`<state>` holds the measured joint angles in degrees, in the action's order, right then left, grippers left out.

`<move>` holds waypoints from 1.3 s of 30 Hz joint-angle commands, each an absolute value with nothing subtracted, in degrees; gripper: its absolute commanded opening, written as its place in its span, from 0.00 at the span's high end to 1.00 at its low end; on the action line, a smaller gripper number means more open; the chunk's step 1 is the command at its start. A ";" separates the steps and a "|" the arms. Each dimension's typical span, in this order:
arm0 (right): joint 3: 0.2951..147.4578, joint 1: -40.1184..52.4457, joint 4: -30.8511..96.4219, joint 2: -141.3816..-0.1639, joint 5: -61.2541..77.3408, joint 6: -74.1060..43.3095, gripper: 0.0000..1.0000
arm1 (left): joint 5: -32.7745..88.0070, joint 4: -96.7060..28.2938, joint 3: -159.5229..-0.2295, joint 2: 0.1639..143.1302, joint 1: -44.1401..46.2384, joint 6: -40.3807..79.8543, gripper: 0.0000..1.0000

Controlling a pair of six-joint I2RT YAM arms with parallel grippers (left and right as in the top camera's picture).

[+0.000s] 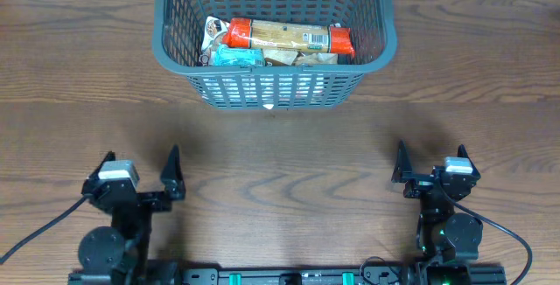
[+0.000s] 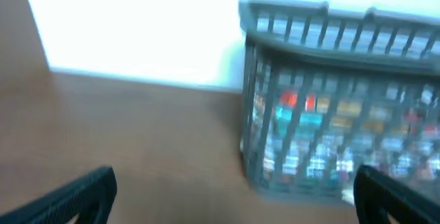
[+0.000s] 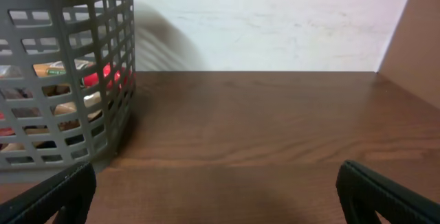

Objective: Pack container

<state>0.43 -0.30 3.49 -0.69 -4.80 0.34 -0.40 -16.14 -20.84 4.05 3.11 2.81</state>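
Observation:
The container (image 1: 273,91), a large dark grey lattice basket, stands at the far middle of the wooden table. Inside lie a long orange and tan packet (image 1: 289,36) and a teal packet (image 1: 236,56). My left gripper (image 1: 140,170) is moving near the front left, open and holding nothing. At the front right my right gripper (image 1: 429,164) is open and holds nothing too. The left wrist view is blurred and has the container (image 2: 330,141) ahead to the right. In the right wrist view the container (image 3: 62,80) stands at the left.
A pale wall (image 3: 275,18) runs behind the table. Bare wood (image 1: 280,154) lies between both grippers and the basket. Black cables (image 1: 35,232) trail from the grippers out to the sides.

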 commanded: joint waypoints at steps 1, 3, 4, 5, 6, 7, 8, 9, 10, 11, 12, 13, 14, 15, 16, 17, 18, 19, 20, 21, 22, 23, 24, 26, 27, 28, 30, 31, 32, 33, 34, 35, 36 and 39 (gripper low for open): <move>0.32 0.14 3.66 -0.32 -5.61 -0.82 0.01 | -0.93 -6.74 -14.90 1.37 3.31 3.09 0.01; 0.32 0.14 3.66 -0.32 -5.61 -0.82 0.01 | -1.10 0.45 -11.40 0.47 3.31 3.09 0.01; 0.32 0.14 3.66 -0.32 -5.61 -0.82 0.01 | -1.15 2.52 -10.33 0.21 3.31 3.07 0.01; 0.32 0.14 3.66 -0.32 -5.61 -0.82 0.01 | -1.26 5.48 -8.86 0.10 3.31 3.07 0.01; 0.32 0.14 3.66 -0.32 -5.61 -0.82 0.01 | -1.78 7.64 -7.79 0.12 3.31 3.09 0.01; 0.32 0.14 3.66 -0.32 -5.61 -0.82 0.01 | -2.22 9.26 -6.90 0.12 3.31 3.11 0.01; 0.32 0.14 3.66 -0.32 -5.61 -0.82 0.01 | -2.50 10.72 -6.02 0.12 3.31 3.09 0.01; 0.32 0.14 3.66 -0.32 -5.61 -0.82 0.01 | -3.29 11.79 -5.39 0.12 3.31 3.09 0.01; 0.32 0.14 3.66 -0.32 -5.61 -0.82 0.01 | -4.01 12.71 -4.75 0.12 3.31 3.07 0.01; 0.32 0.14 3.66 -0.32 -5.61 -0.82 0.01 | -4.91 13.17 -4.34 0.12 3.31 3.07 0.01; 0.32 0.14 3.66 -0.32 -5.61 -0.82 0.01 | -6.15 13.26 -4.01 0.12 3.31 3.05 0.01; 0.32 0.14 3.66 -0.32 -5.61 -0.82 0.01 | -7.40 13.21 -3.75 0.12 3.29 3.05 0.01; 0.32 0.14 3.66 -0.32 -5.61 -0.82 0.01 | -8.21 13.21 -3.53 0.12 3.31 2.81 0.01; 0.32 0.14 3.66 -0.32 -5.61 -0.82 0.01 | -9.19 13.23 -3.20 0.12 3.29 2.26 0.01; 0.32 0.14 3.66 -0.32 -5.61 -0.82 0.01 | -10.26 13.19 -2.87 0.12 3.31 2.15 0.01; 0.32 0.14 3.66 -0.32 -5.61 -0.82 0.01 | -11.51 13.21 -2.39 0.12 3.29 2.15 0.01; 0.32 0.14 3.66 -0.32 -5.61 -0.82 0.01 | -12.34 13.19 -1.93 0.12 3.31 2.22 0.01; 0.32 0.14 3.66 -0.32 -5.61 -0.82 0.01 | -12.71 13.21 -1.39 0.12 3.31 2.24 0.01; 0.32 0.14 3.66 -0.32 -5.61 -0.82 0.01 | -12.69 13.19 -0.69 0.12 3.31 2.28 0.01; 0.32 0.14 3.66 -0.32 -5.61 -0.82 0.01 | -12.47 12.88 -0.16 0.12 3.33 2.63 0.01; 0.32 0.14 3.66 -0.32 -5.61 -0.82 0.01 | -12.45 10.74 -0.23 0.12 3.33 3.66 0.01; 0.32 0.14 3.66 -0.32 -5.61 -0.82 0.01 | -12.45 9.17 -0.23 0.12 3.36 4.49 0.01; 0.32 0.14 3.66 -0.32 -5.61 -0.82 0.01 | -11.68 7.38 -0.23 0.12 3.36 5.06 0.01; 0.32 0.14 3.66 -0.32 -5.61 -0.82 0.01 | -9.21 4.89 -0.23 0.12 3.36 5.02 0.01; 0.32 0.14 3.64 -0.32 -5.61 -0.82 0.01 | -7.49 3.38 -0.23 0.12 3.36 4.99 0.02; 0.32 0.14 3.66 -0.32 -5.61 -0.82 0.01 | -5.72 2.39 -0.23 0.12 3.36 4.60 0.02; 0.32 0.14 3.66 -0.32 -5.61 -0.82 0.01 | -1.74 0.36 -0.23 0.12 3.36 2.70 0.01; 0.32 0.14 3.66 -0.32 -5.61 -0.82 0.01 | 0.36 -0.58 -0.23 0.12 3.36 1.78 0.02; 0.32 0.14 3.66 -0.32 -5.61 -0.82 0.01 | 1.89 -1.34 -0.23 0.12 3.36 0.97 0.01; 0.32 0.14 3.66 -0.32 -5.61 -0.82 0.01 | 3.51 -2.24 -0.23 0.12 3.36 -0.08 0.02; 0.32 0.14 3.66 -0.32 -5.61 -0.82 0.01 | 4.40 -2.70 -0.23 0.12 3.36 -0.64 0.01; 0.32 0.14 3.66 -0.32 -5.61 -0.82 0.01 | 5.28 -3.05 -0.23 0.12 3.36 -1.17 0.01; 0.32 0.14 3.66 -0.32 -5.61 -0.82 0.01 | 6.72 -3.36 -0.23 0.12 3.36 -2.57 0.01; 0.32 0.14 3.66 -0.32 -5.61 -0.82 0.01 | 8.64 -3.33 -0.23 0.12 3.36 -5.37 0.02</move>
<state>0.43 -0.30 3.49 -0.69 -4.82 0.25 3.75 -1.15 -0.89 0.58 3.14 -0.95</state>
